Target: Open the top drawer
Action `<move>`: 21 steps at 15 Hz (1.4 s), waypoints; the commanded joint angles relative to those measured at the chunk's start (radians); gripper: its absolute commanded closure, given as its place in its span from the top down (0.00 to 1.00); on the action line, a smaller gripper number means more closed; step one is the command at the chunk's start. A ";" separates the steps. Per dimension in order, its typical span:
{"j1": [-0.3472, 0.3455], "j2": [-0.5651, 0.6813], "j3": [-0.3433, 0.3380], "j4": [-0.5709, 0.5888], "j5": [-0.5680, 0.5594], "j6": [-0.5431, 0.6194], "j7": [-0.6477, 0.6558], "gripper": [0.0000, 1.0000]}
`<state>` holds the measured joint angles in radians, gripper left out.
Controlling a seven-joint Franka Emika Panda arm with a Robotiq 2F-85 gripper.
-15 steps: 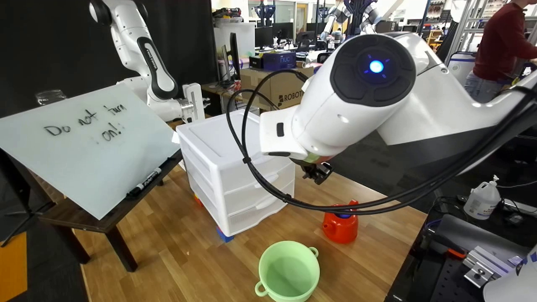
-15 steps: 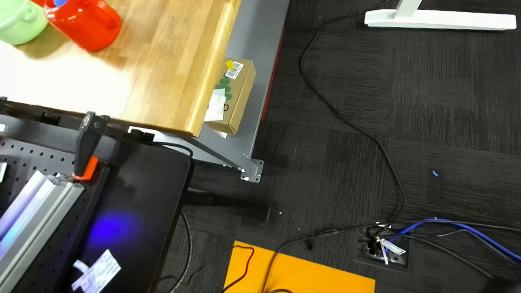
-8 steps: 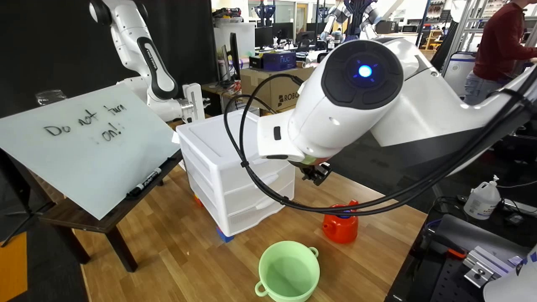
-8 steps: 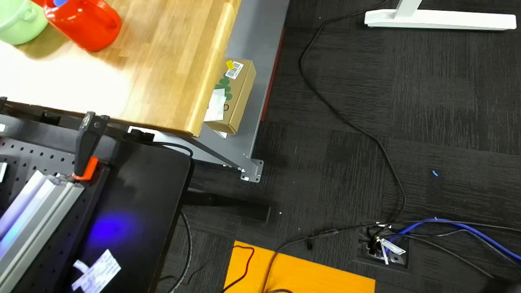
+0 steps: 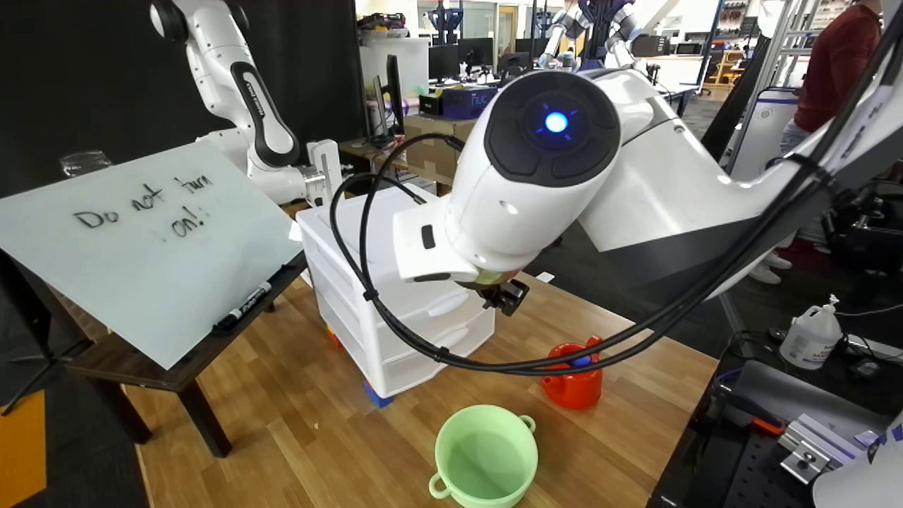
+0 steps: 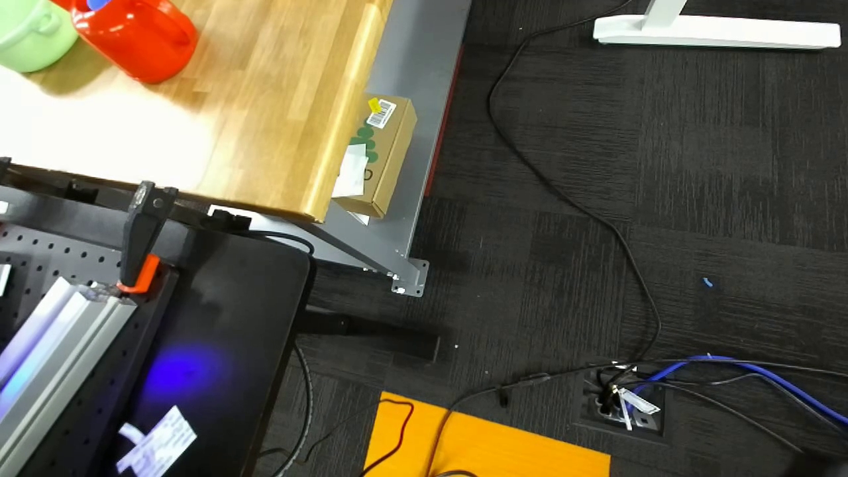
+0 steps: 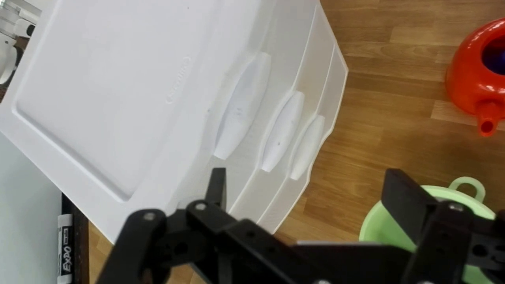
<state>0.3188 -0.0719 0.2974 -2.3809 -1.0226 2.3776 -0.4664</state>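
Three white drawers [image 7: 244, 105], one green pot [image 5: 485, 455], one red vessel [image 5: 573, 389]

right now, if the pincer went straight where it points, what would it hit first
Probably the front of the drawer unit; depth is unclear, so the exact spot can't be told.

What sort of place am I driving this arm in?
Likely a robotics lab: a second robot arm shows partly behind a board lettered "Do not turn on!", and computer monitors appear in the background.
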 commanded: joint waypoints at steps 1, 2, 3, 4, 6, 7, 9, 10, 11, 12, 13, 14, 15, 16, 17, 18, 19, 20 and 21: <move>-0.004 0.021 0.000 0.015 -0.014 -0.011 -0.032 1.00; -0.004 0.021 0.001 0.013 -0.018 -0.017 -0.032 1.00; -0.004 0.021 0.001 0.012 -0.023 -0.021 -0.029 1.00; -0.002 0.013 0.001 0.003 0.001 -0.007 -0.016 1.00; -0.002 0.014 0.001 0.003 0.001 -0.008 -0.017 1.00; -0.002 0.014 0.001 0.003 0.001 -0.008 -0.017 1.00; -0.004 0.012 -0.002 0.001 0.004 -0.009 -0.014 1.00; -0.008 0.010 -0.006 -0.002 0.009 -0.008 -0.011 1.00; -0.011 0.009 -0.009 -0.004 0.009 -0.009 -0.008 1.00; -0.014 0.007 -0.012 -0.009 0.008 -0.009 -0.005 1.00; -0.017 0.006 -0.016 -0.013 0.006 -0.010 -0.002 1.00; -0.020 0.004 -0.021 -0.019 0.008 -0.011 -0.001 1.00; -0.022 0.005 -0.024 -0.023 0.009 -0.010 0.000 1.00; -0.023 0.006 -0.027 -0.026 0.009 -0.011 0.001 1.00; -0.023 0.007 -0.028 -0.029 0.009 -0.011 0.003 1.00; -0.023 0.009 -0.028 -0.032 0.009 -0.011 0.006 1.00; -0.023 0.010 -0.027 -0.033 0.009 -0.011 0.008 1.00; -0.023 0.010 -0.027 -0.035 0.010 -0.011 0.010 1.00; -0.022 0.009 -0.027 -0.035 0.010 -0.012 0.010 1.00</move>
<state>0.3011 -0.0580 0.2662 -2.4128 -1.0213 2.3715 -0.4613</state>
